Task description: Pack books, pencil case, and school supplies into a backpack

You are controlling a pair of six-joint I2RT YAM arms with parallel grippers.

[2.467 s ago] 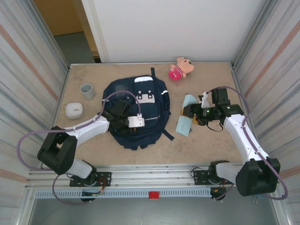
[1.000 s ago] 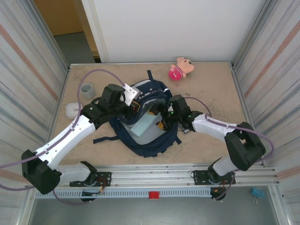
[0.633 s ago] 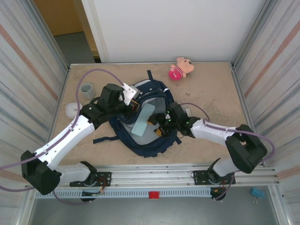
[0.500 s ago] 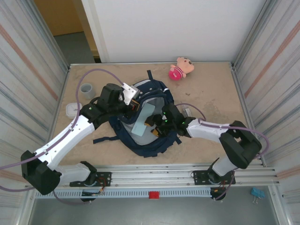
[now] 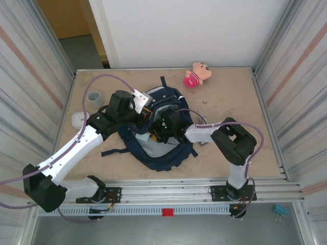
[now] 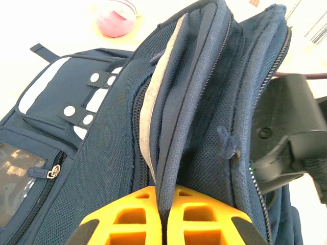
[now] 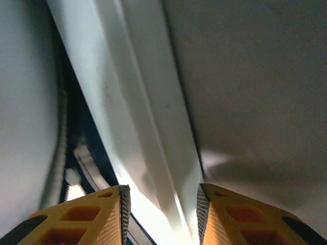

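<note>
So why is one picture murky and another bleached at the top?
Right wrist view: the right gripper sits close to pale surfaces, so it's dim and blurred, with glare low down. Left wrist view: the backpack is sharp, but the tabletop behind is washed out. Top external view: evenly lit.

No legible text, brand or number anywhere. Backpack [image 6: 102, 153] patches [image 6: 87, 104] were white, crossed by dark tabs with white dots, no lettering. Its clear pocket window [image 6: 15, 173] was too blurred to read.
</note>
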